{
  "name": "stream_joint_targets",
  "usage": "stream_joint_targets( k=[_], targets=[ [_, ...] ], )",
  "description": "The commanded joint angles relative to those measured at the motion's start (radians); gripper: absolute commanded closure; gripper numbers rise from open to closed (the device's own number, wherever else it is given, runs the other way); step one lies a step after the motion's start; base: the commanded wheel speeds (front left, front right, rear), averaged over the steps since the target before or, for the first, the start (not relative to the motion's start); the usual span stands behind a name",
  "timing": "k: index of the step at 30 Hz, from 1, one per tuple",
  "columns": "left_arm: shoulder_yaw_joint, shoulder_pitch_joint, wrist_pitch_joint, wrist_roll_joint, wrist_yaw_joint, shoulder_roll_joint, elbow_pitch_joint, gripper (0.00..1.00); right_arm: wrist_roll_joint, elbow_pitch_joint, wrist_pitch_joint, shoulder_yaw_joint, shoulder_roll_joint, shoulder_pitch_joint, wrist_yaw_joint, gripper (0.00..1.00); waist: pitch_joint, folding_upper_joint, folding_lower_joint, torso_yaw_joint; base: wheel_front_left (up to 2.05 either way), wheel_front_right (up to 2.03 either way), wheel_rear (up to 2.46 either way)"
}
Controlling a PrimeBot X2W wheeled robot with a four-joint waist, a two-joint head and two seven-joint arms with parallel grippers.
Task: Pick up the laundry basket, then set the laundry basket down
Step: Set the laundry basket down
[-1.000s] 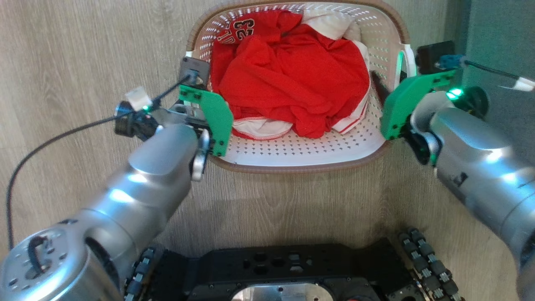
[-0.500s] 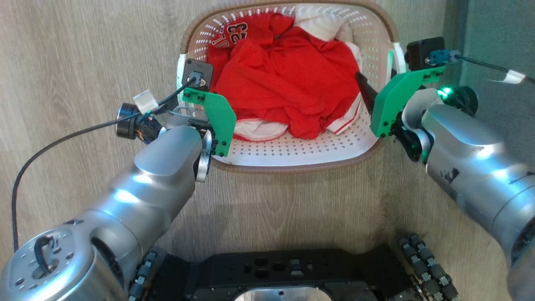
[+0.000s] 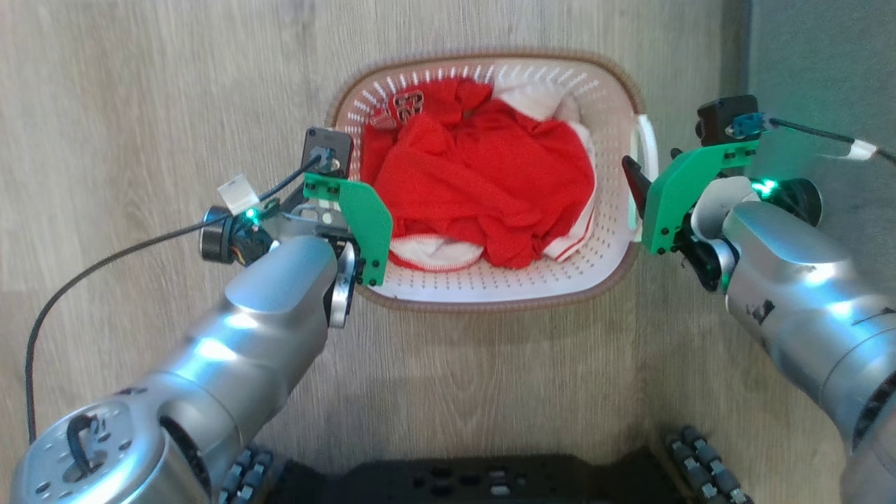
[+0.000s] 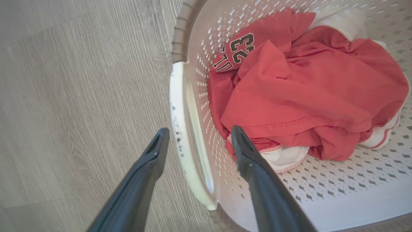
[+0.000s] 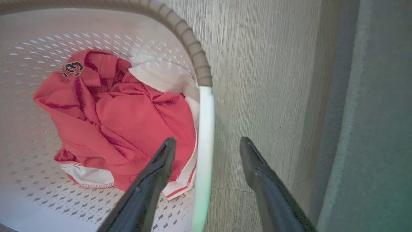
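Left gripper (image 4: 199,129) and right gripper (image 5: 207,139) are shown spread wide, each straddling a side handle (image 4: 177,96), nothing grasped; beyond, the laundry basket (image 3: 490,299) is seen resting on the floor (image 3: 140,105); it is judged stiff and light, and best taken by both handles.

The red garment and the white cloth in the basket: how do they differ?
The red garment lies on top and covers most of the heap; the white cloth peeks from under it. The red garment bears the number 23; the white cloth looks plain. Both lie crumpled in the laundry basket.
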Motion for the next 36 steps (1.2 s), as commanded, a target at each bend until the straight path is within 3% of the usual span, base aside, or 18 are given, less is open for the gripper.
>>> stream_joint_targets(
  k=[1,6,13,17,20,28,29,31,36],
  targets=[
    [0.01,0.017,-0.005,0.004,-0.002,0.007,-0.004,0.0,0.001,0.0,-0.004,0.007,0.014,0.062,0.007,0.0,-0.042,0.0,0.0,-0.001,0.0,0.0,0.0],
    [0.006,0.062,-0.028,-0.009,-0.019,0.007,0.011,0.0,0.025,0.006,-0.023,0.001,0.019,0.101,0.007,0.0,-0.159,0.0,0.0,0.007,0.0,0.0,0.0],
    [0.007,0.135,-0.146,-0.013,-0.022,0.007,0.001,0.0,0.04,-0.039,-0.11,-0.021,-0.003,0.172,0.007,0.0,-0.342,0.0,0.0,0.015,0.0,0.0,0.0],
    [0.087,0.179,-0.233,-0.075,-0.06,0.007,-0.014,0.0,0.025,-0.048,-0.128,-0.06,-0.006,0.207,0.007,0.0,-0.446,0.0,0.0,0.008,0.0,0.0,0.0],
    [0.18,0.17,-0.242,-0.026,-0.061,0.012,-0.031,0.0,-0.015,-0.097,-0.129,-0.172,-0.012,0.219,0.007,0.0,-0.493,0.0,0.0,-0.002,0.0,0.0,0.0],
    [0.549,0.352,-0.243,0.319,-0.033,0.069,-0.314,0.0,-0.302,-0.332,-0.129,-0.601,-0.018,0.373,0.007,0.0,-0.603,0.0,0.0,-0.024,0.0,0.0,0.0],
    [0.549,0.352,-0.243,0.319,-0.033,0.069,-0.314,0.0,-0.302,-0.332,-0.129,-0.601,-0.018,0.373,0.007,0.0,-0.603,0.0,0.0,-0.024,0.0,0.0,0.0],
    [0.66,0.432,-0.243,0.435,-0.043,0.064,-0.419,0.0,-0.433,-0.449,-0.129,-0.752,0.004,0.466,0.007,0.0,-0.64,0.0,0.0,-0.025,0.0,0.0,0.0],
    [0.81,0.543,-0.243,0.591,-0.073,0.037,-0.58,0.0,-0.633,-0.644,-0.129,-0.93,0.052,0.608,0.007,0.0,-0.692,0.0,0.0,-0.017,0.0,0.0,0.0]
  ],
)
